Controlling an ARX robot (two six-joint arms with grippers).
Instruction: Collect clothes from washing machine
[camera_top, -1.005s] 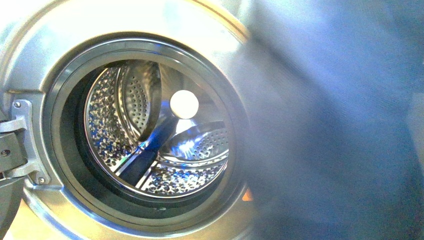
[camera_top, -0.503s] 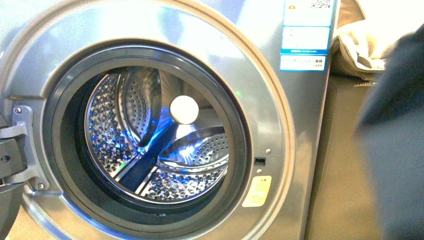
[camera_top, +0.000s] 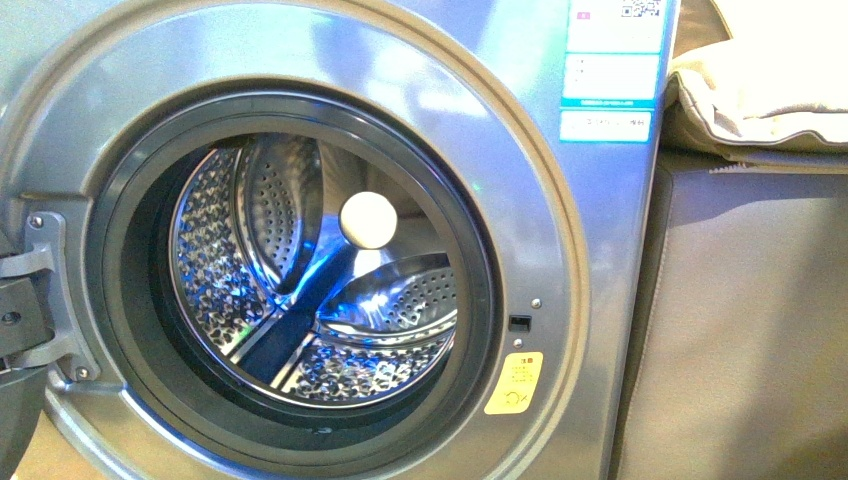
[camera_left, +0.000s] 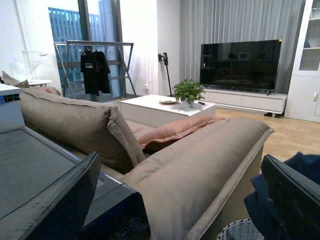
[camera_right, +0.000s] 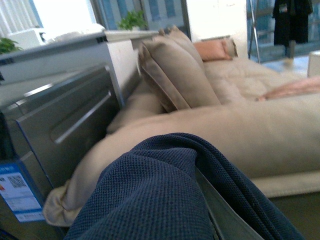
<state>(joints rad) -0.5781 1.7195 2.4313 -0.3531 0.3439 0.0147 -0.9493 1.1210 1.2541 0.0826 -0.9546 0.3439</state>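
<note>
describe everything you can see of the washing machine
The washing machine fills the front view: a grey metallic front-loader whose round opening is ringed by a dark seal. The opening is uncovered; a hinge sits at its left. Inside, the perforated steel drum reflects blue, with raised paddles and a white round spot at the back; it looks empty. A blue-edged label is upper right, a yellow sticker lower right. A beige sofa stands beside it on the right.
</note>
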